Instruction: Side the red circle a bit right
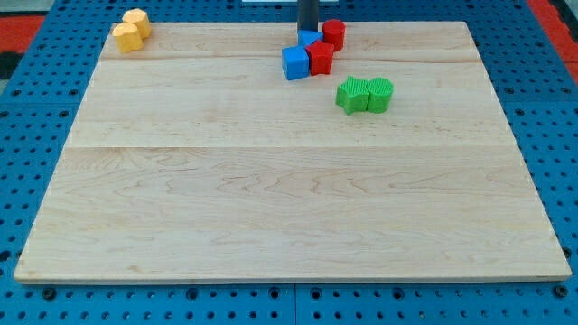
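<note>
Camera view: rod tip [307, 33] at board's far edge, lower end partly hidden behind blue block [310, 39]; no jaws, nothing pinched. Red circle [333, 33] just right of tip, near it; contact unclear. Looks light, rigid, likely slides easily on wood. Push on its left face, centred, else it rolls off-line. Red block [321, 58], blue cube [294, 63] below tip.

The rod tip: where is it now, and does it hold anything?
My tip: holds nothing; its end is hidden behind the blue blocks, left of the red circle.
</note>
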Motion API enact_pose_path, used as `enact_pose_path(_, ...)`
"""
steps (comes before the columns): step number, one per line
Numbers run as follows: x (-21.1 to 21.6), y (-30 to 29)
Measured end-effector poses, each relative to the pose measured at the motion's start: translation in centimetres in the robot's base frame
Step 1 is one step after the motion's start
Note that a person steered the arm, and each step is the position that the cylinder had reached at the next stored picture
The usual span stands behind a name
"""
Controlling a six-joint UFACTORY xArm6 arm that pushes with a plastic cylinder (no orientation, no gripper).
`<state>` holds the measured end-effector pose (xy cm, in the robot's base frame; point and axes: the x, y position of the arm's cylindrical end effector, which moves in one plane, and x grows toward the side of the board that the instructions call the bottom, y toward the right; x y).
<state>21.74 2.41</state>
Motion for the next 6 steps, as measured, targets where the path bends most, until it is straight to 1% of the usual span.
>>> enact_pose_path(1,1.2,-0.2)
enact_pose_path(2,0.7,0.0)
enact_pose_path(3,-0.2,2.2)
enact_pose_path(4,0.8,5.0)
enact_pose_path(5,2.9,4.8)
enact_pose_path(6,3.3,2.0)
